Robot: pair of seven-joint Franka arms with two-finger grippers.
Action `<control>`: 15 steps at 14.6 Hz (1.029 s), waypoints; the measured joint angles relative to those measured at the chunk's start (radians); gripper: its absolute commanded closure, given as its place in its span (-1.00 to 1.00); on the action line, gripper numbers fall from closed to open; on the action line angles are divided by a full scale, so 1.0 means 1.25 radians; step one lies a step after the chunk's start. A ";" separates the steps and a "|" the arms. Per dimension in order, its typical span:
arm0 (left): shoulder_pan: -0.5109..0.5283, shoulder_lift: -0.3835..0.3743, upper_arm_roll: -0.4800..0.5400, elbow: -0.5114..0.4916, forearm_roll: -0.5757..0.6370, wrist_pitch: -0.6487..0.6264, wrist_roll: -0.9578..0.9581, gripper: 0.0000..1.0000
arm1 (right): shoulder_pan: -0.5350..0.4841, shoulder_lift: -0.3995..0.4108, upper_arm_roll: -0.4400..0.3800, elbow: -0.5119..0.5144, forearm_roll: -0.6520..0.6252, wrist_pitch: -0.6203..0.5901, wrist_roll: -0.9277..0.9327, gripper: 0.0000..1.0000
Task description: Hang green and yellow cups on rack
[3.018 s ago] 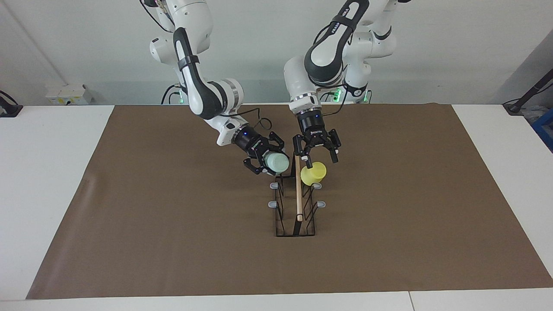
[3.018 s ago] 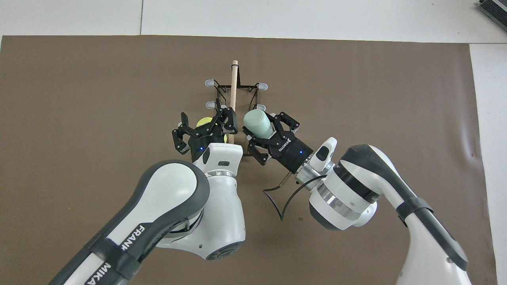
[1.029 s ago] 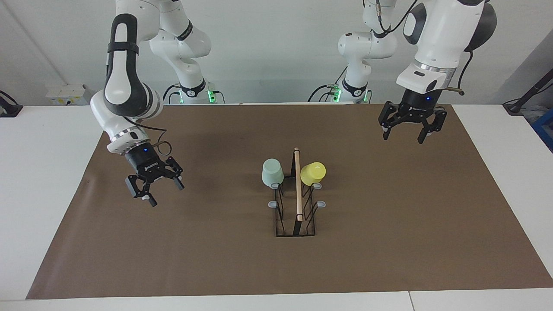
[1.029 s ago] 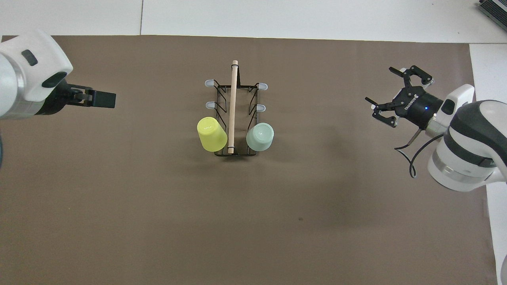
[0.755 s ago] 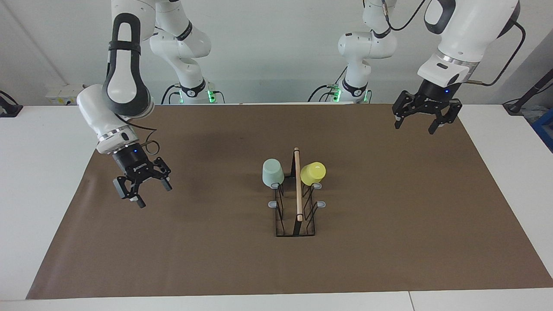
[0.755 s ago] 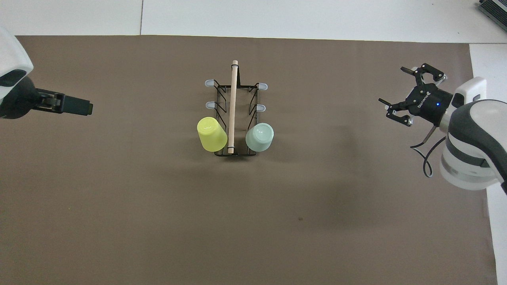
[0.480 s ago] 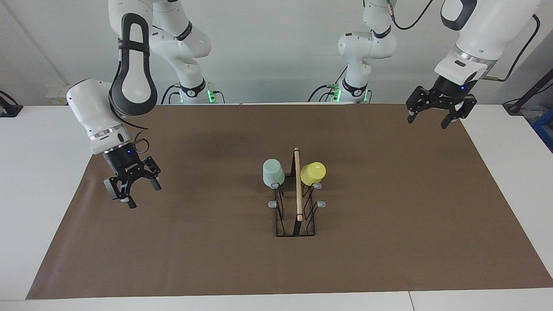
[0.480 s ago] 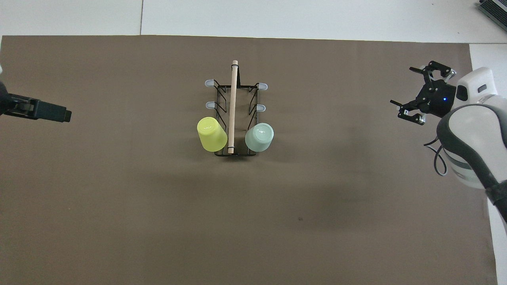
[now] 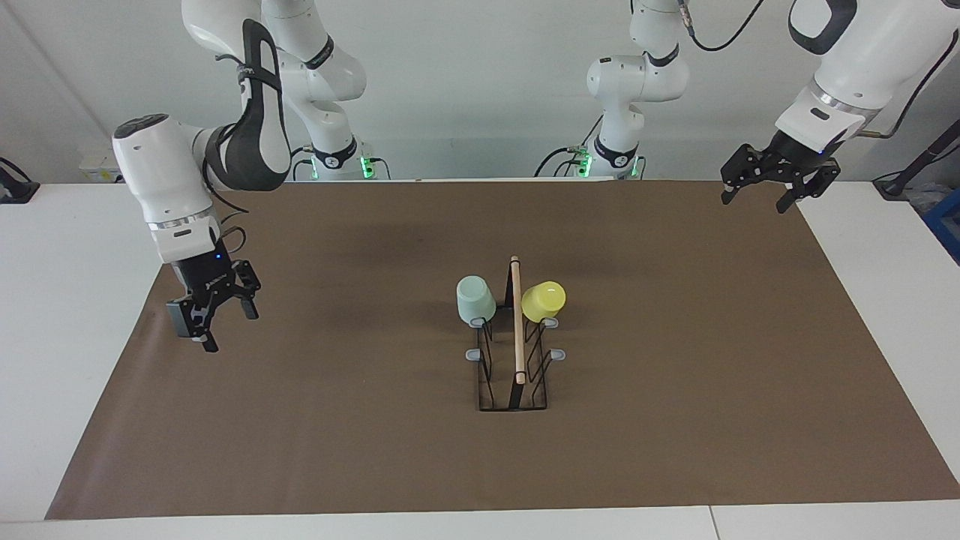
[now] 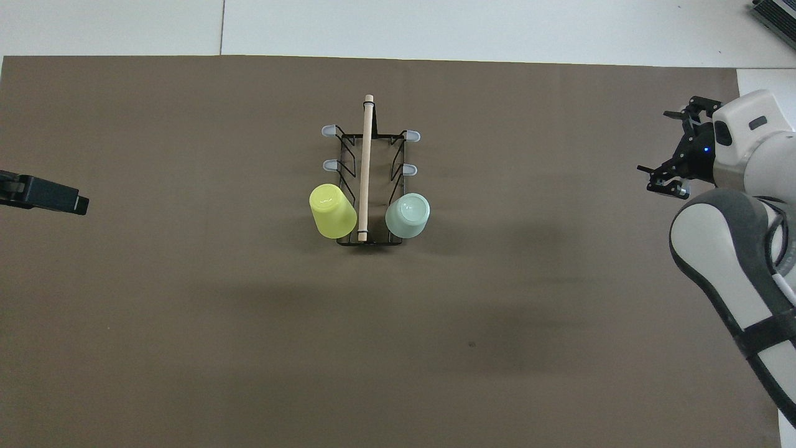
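1. green cup (image 9: 475, 298) hangs upside down on a peg of the rack (image 9: 514, 371), at the rack's end nearest the robots, on the side toward the right arm's end of the desk (image 9: 97, 247)
2. yellow cup (image 9: 543, 301) hangs on the matching peg on the rack's side toward the left arm, tilted outward, base up; the wooden rod (image 9: 517, 319) runs between the two cups
3. four other grey-tipped pegs show bare; rack sits mid-mat on the brown mat (image 9: 675, 375)
4. handling guess: both cups look like thin plastic, light, stiff enough not to crush, smooth and a bit slippery, tapered so a grip can slide toward the narrow base
5. best hold, judged: across the side wall about mid-height, fingers either side; lift straight along the peg to free a cup, since a sideways pull would likely drag the light wire rack
6. rack itself looks light and easy to tip; take it by the rod if it needs moving
7. right gripper (image 9: 212, 315) is up in the air over the mat's edge toward the right arm's end, pointing down, fingers apart, holding nothing; forearm near vertical, elbow high
8. left gripper (image 9: 776, 180) is raised over the mat's edge at the left arm's end, about midway along it, fingers spread, empty; wrist angled down and inward
9. both arms well apart from the rack; task reads as done, both cups hung
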 measured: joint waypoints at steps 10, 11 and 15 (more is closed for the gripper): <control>0.000 -0.007 -0.021 0.000 0.032 -0.011 -0.060 -1.00 | 0.027 -0.078 0.018 0.094 -0.265 -0.365 0.709 -1.00; 0.001 -0.007 -0.023 0.000 0.032 -0.011 -0.061 -1.00 | 0.034 -0.086 0.018 0.102 -0.269 -0.399 0.774 -1.00; 0.003 -0.007 -0.040 0.000 0.035 -0.012 -0.064 -1.00 | 0.057 -0.104 0.022 0.212 -0.270 -0.618 1.026 -1.00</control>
